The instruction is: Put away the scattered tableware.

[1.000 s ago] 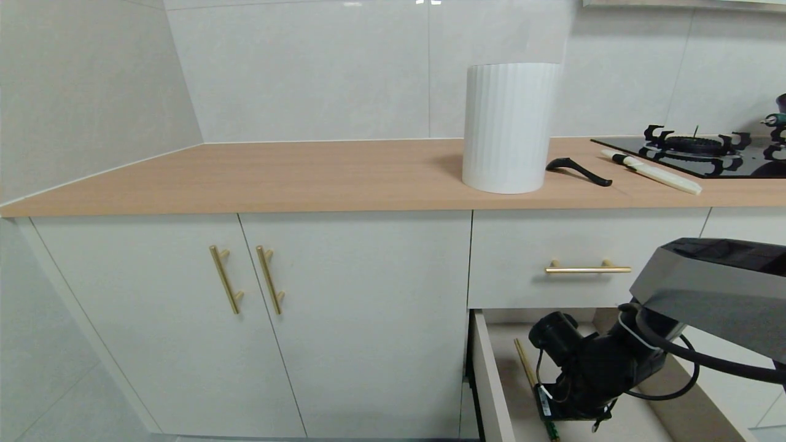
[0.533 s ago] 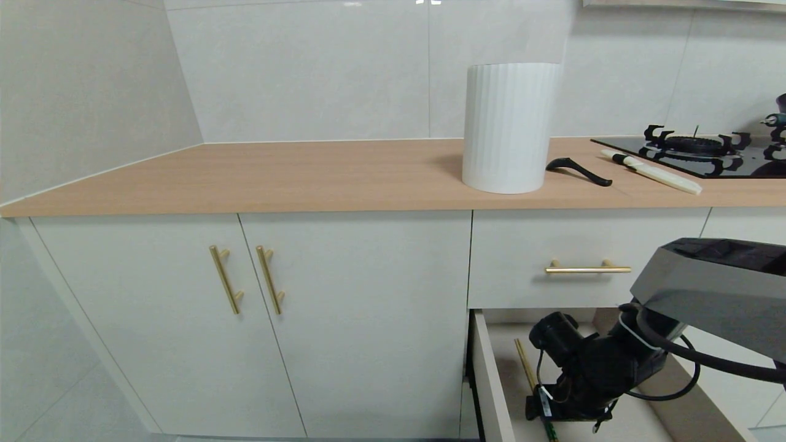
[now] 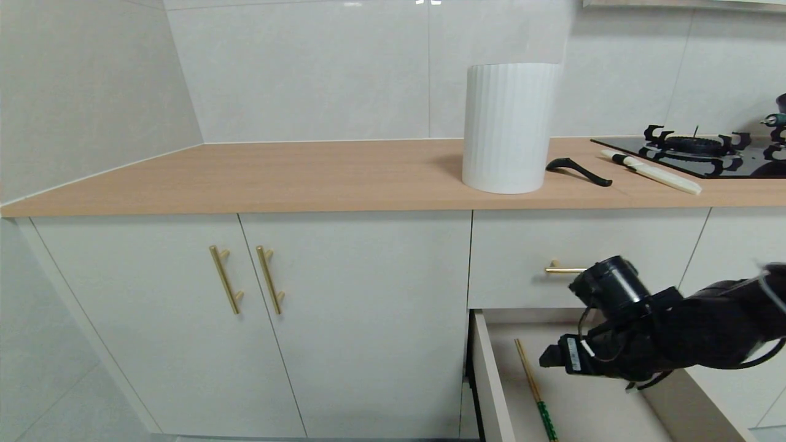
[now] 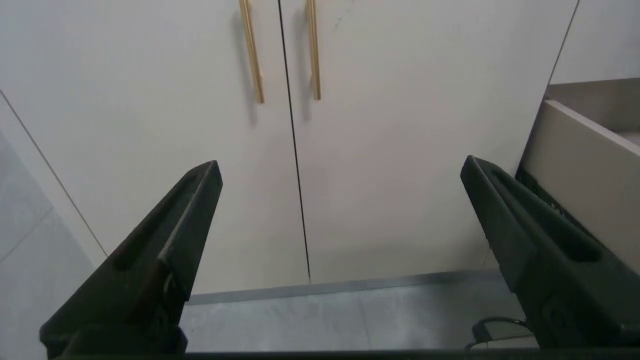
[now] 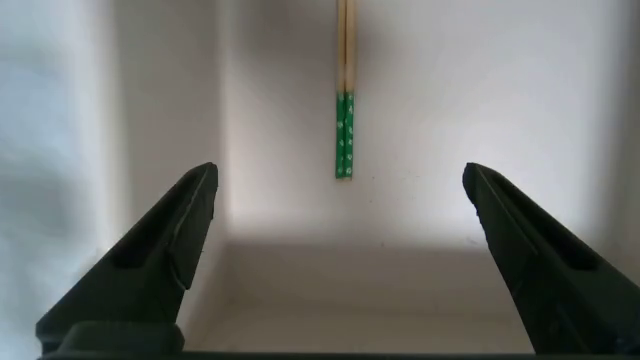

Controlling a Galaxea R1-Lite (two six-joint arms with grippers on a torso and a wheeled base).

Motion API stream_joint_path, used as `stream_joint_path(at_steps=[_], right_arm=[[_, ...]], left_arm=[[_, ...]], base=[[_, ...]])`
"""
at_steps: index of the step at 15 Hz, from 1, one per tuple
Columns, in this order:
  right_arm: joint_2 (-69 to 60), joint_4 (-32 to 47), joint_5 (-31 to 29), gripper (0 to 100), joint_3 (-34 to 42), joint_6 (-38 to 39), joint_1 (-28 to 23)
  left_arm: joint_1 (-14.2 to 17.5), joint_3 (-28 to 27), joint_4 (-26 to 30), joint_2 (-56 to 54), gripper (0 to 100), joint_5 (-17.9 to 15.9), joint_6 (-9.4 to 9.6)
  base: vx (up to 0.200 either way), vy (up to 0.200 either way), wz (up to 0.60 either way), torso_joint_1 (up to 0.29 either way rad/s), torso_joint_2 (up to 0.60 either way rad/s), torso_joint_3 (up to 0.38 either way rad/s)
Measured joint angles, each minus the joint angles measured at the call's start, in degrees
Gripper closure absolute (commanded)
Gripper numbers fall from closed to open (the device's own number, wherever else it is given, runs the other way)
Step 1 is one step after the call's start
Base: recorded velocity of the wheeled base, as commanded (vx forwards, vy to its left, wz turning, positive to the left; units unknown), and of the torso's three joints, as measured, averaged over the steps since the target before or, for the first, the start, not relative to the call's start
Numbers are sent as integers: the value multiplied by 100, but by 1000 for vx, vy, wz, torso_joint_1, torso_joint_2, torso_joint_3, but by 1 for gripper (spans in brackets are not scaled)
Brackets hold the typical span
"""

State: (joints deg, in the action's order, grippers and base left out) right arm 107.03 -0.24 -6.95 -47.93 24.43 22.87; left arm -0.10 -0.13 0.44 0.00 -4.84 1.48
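Note:
A pair of wooden chopsticks [image 3: 533,388] with green ends lies on the floor of the open lower drawer [image 3: 489,376], close to its left wall. My right gripper [image 3: 552,357] hangs above the drawer, open, with nothing between its fingers. In the right wrist view the chopsticks [image 5: 346,95] lie ahead of the right gripper [image 5: 335,200] on the pale drawer floor [image 5: 490,120]. On the counter lie a black utensil [image 3: 578,170] and a cream knife [image 3: 652,172]. My left gripper [image 4: 340,175] is open, low in front of the cabinet doors [image 4: 400,130].
A tall white ribbed container [image 3: 508,126] stands on the wooden counter [image 3: 307,175]. A black gas hob [image 3: 697,150] sits at the right. The upper drawer with its gold handle [image 3: 562,269] is closed. The double cabinet doors carry gold handles [image 3: 245,279].
My right gripper has risen from the drawer floor. The chopsticks stay lying in the drawer, now uncovered.

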Motion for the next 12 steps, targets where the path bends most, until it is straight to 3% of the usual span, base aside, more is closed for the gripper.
stream_joint_path(at_steps=[5, 9, 12], right_arm=[[-2128, 1924, 1162, 0, -578, -656, -758], [-2862, 1981, 1261, 0, -777, -976, -1139], [-3046, 1976, 1264, 0, -777, -1003, -1169]], left_arm=[[0, 0, 0, 0, 0, 0, 2], [2, 0, 0, 0, 0, 0, 0], [0, 0, -1, 0, 0, 0, 2]], base=[[0, 0, 0, 0, 0, 0], [0, 0, 0, 0, 0, 0], [0, 0, 0, 51, -233, -199]])
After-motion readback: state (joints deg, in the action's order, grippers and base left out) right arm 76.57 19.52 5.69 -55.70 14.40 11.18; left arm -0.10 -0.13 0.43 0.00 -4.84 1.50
